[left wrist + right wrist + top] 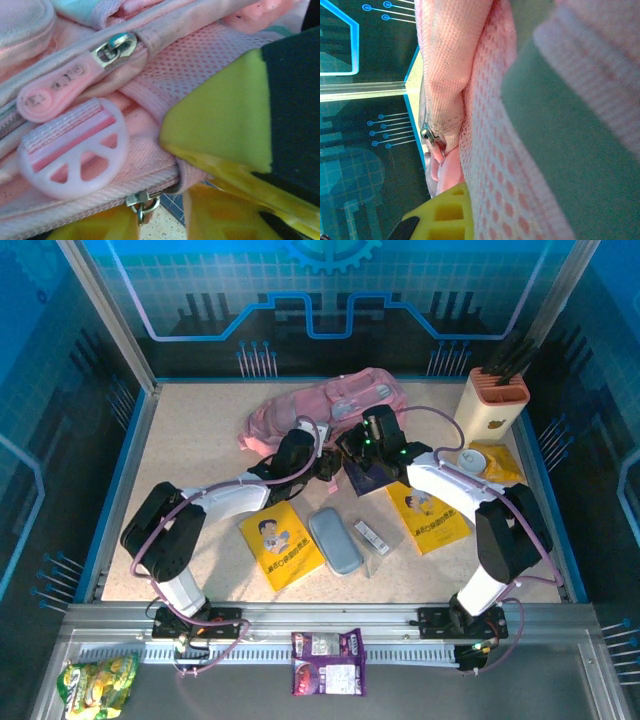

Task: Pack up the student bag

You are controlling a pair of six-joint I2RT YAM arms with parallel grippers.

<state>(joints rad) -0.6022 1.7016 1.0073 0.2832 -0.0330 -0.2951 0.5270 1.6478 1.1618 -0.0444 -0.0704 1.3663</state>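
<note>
Student bag (pink, zippered) touches the closed right end effector.

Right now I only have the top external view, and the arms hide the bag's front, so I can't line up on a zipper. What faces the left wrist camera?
Observer: A pink zip pull tab on the student bag, at the upper left of that view.
Operator: Anything near it?
Observer: A round pale strap buckle, just below the tab in that picture.
Operator: And the right wrist camera?
Observer: A pink mesh panel close against the lens, with a metal zip slider at its left edge.
</note>
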